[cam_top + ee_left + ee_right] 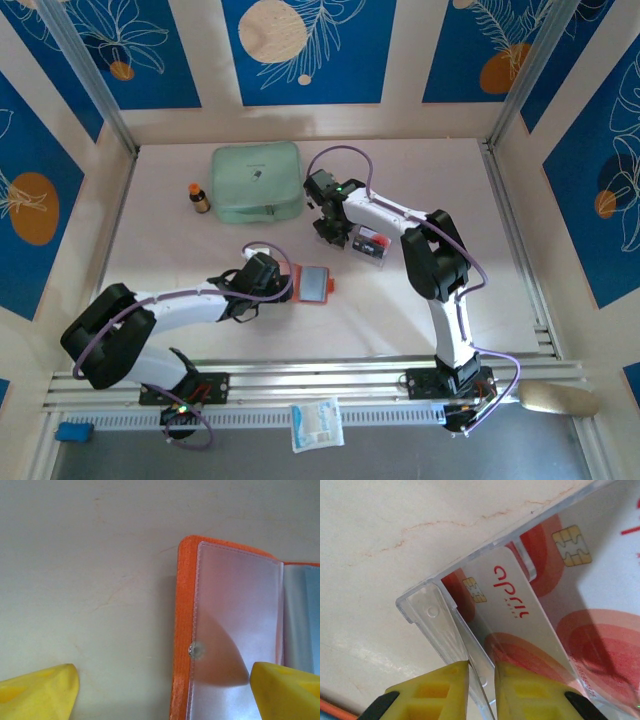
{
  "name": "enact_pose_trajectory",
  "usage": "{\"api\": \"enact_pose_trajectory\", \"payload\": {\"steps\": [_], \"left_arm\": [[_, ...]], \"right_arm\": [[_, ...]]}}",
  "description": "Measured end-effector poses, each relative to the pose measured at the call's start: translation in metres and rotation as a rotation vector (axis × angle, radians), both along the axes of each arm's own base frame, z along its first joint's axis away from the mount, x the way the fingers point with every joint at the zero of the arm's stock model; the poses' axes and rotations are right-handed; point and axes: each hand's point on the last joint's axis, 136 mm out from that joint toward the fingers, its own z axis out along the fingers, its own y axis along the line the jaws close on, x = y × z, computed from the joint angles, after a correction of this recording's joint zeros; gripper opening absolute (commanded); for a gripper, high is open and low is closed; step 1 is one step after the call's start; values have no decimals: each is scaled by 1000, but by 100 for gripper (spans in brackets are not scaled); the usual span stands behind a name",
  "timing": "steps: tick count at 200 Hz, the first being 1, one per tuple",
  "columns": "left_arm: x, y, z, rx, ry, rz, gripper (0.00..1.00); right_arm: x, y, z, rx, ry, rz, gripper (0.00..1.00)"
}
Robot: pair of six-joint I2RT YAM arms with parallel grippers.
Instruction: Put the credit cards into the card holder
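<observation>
Jaws wide left, narrow right
Left gripper (162,680) is spread over the opened card holder (235,615) at its orange edge; right gripper (481,672) is nipped onto something thin in the clear case (427,607) of credit cards (520,615), card or wall can't be told.

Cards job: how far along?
Done: card holder lies open, visible sleeves empty. In hand: right gripper nearly shut at the clear box edge beside a card; grip unclear. The left gripper is open beside the holder. To do: every card into a sleeve.
</observation>
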Motion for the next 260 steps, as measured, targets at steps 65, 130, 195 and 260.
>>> {"api": "enact_pose_trajectory", "payload": {"steps": [65, 130, 195, 260], "left_arm": [[0, 0, 0, 0, 0, 1, 89], [0, 0, 0, -3, 1, 4, 89], [0, 0, 0, -9, 3, 13, 89], [1, -3, 16, -22, -13, -5, 90]], "right_arm": [[-1, 2, 1, -1, 5, 35, 25], [4, 7, 9, 15, -12, 43, 19], [4, 11, 12, 22, -11, 77, 0], [-4, 19, 23, 29, -21, 124, 0]]}}
